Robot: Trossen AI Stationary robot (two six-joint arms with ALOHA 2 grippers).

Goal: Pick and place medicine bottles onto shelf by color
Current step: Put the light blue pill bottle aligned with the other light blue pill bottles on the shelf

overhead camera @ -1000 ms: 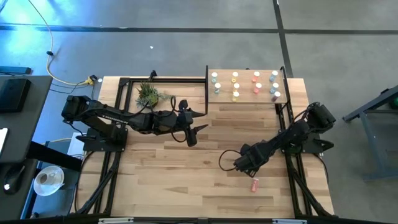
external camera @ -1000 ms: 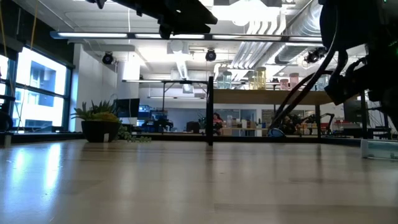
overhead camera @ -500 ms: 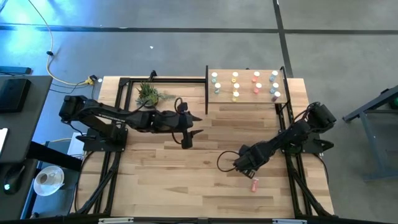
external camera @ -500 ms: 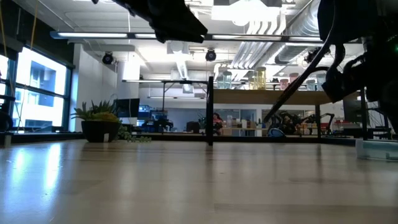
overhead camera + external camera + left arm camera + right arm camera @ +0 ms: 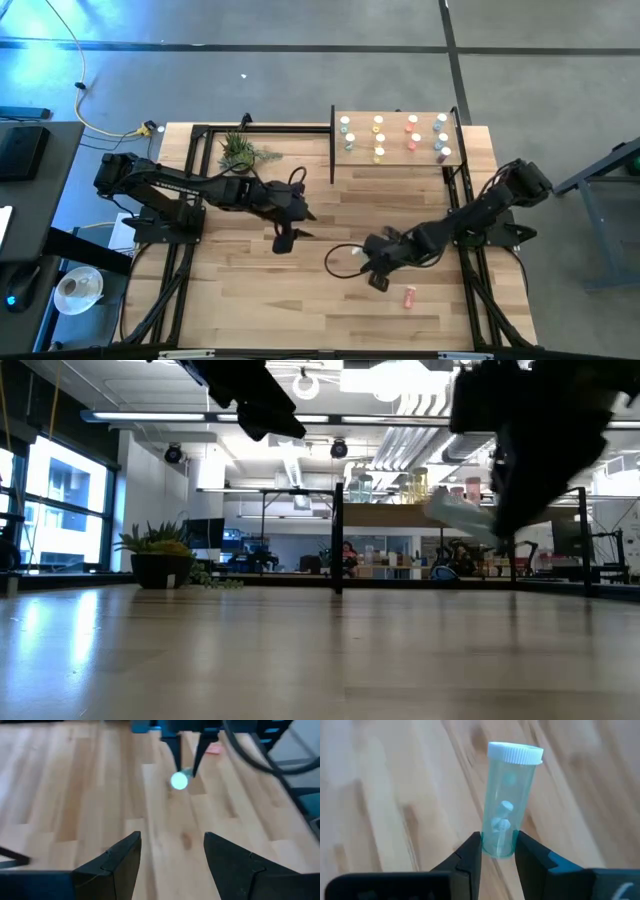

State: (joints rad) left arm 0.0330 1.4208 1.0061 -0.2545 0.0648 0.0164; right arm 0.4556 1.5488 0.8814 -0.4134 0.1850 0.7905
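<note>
My right gripper (image 5: 498, 839) is shut on a teal-green medicine bottle (image 5: 510, 795) with a white cap, held over the middle of the table (image 5: 250, 300). The same bottle (image 5: 460, 517) hangs tilted in the low view. My left gripper (image 5: 172, 852) stands open and empty a little to the left of it, and the bottle's cap (image 5: 179, 781) faces it. An orange-red bottle (image 5: 409, 297) lies on its side on the table, near the front right. The shelf (image 5: 396, 160) at the far right carries several upright bottles. My right gripper pinches the teal-green bottle's bottom end (image 5: 496, 851) between its two fingers. The bottle sticks out ahead of the fingers, cap end away from them. It is lifted clear of the table and tilted.
A small potted plant (image 5: 237, 151) stands at the far left of the table. A black frame (image 5: 195, 170) runs along the left and far sides. Bare planks lie in the middle and at the near left.
My right gripper has gone toward the table's left edge and lifted the teal-green bottle, which lay on the table, clear of it. My left gripper has gone toward the near edge and a little to the left.
</note>
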